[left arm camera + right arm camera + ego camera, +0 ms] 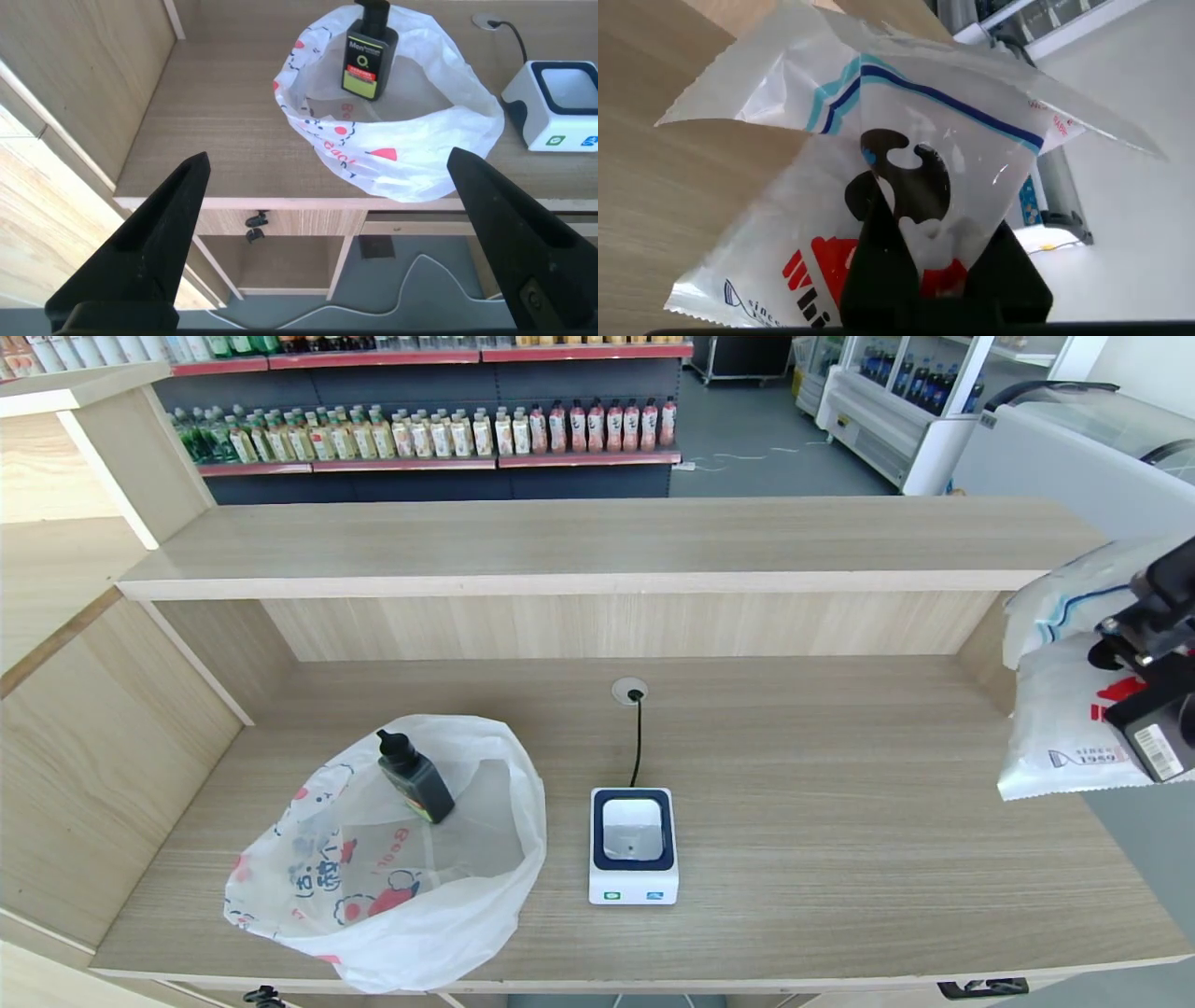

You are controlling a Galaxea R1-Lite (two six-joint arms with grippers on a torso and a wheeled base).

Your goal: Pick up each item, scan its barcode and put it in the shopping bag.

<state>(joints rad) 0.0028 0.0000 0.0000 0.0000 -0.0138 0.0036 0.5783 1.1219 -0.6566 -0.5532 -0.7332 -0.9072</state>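
Head view: my right hand (1120, 649) pinches white pouch (1055, 728); left hand (329, 163) spread. Scan step pending; nxt I swing it over scanner (632, 845).

**Bench** (840, 821): light wood-grain top with a raised back ledge and a side wall at the robot's left.

**Items directly on it:**
- **Shopping bag** (373, 887): white, printed, lying open. It sits straight ahead of the left end effector (329, 161), and its near edge reaches the bench's front edge.
- **Scanner** (633, 845): white, with a dark-framed window. It stands just beside the bag on the side toward the right end effector (938, 275), well apart from that end effector.
- **Cable** (638, 737): black. It runs from the scanner's far side to a round grommet (630, 690) set in the top.
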